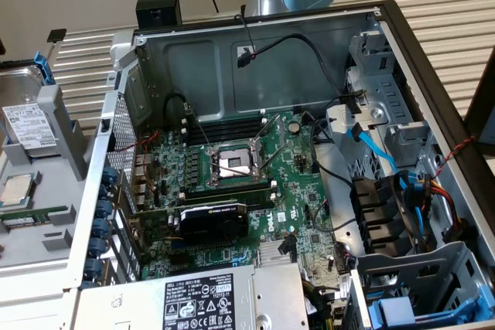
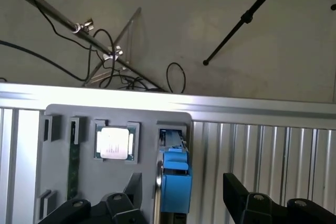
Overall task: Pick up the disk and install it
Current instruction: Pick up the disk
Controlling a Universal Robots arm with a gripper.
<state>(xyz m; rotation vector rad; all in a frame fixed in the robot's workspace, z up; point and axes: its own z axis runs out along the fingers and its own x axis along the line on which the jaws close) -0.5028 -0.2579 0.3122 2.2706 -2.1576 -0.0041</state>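
The disk point(image 1: 31, 125) stands on edge in a slot of the grey holder tray point(image 1: 66, 133) at the exterior view's far left, its white label and blue carrier frame showing. In the wrist view the disk point(image 2: 176, 179) is seen edge-on, blue carrier uppermost. My gripper point(image 2: 184, 184) is open, one black finger point(image 2: 132, 190) on each side of the carrier. Neither finger touches it, and nothing is held.
On the same tray lie a square silver processor chip point(image 2: 115, 144) and a narrow green memory stick point(image 2: 74, 163). The open computer case point(image 1: 418, 52) holds the motherboard point(image 1: 232, 183), loose cables and a drive bay with blue plastic point(image 1: 418, 311) at the exterior view's lower right.
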